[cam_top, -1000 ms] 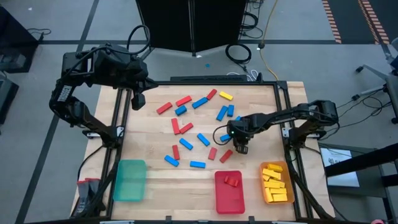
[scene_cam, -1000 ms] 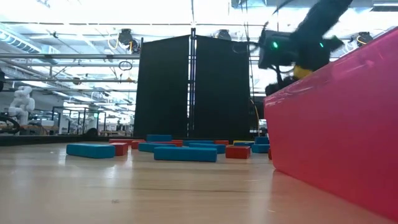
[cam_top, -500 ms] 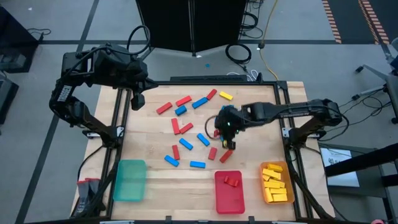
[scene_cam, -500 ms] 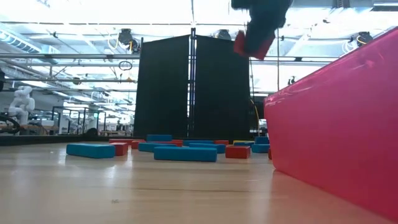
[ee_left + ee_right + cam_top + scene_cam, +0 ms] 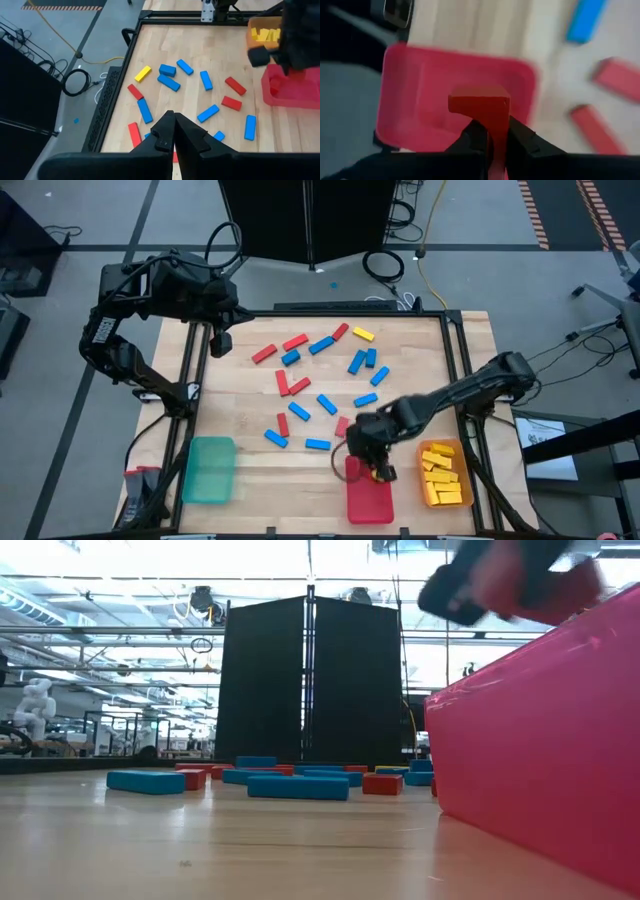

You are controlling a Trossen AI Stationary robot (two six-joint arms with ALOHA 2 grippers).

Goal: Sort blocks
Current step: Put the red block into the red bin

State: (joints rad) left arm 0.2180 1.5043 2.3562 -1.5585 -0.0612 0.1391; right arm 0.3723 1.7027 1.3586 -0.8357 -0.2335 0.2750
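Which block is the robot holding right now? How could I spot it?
Find the red plastic tray at the table's near edge, between the green tray and the orange tray. Above it hangs the right gripper, shut on a red rectangular block. It is the only block off the table.

Bright overhead lighting glares in the low view; the right wrist view is motion-blurred in the background.

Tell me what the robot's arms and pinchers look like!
Both arms are dark, nearly black, built from jointed segments with black cables looping along them. The left arm carries a small white label. The left gripper ends in two slim dark fingers. The right gripper has the same two dark fingers.
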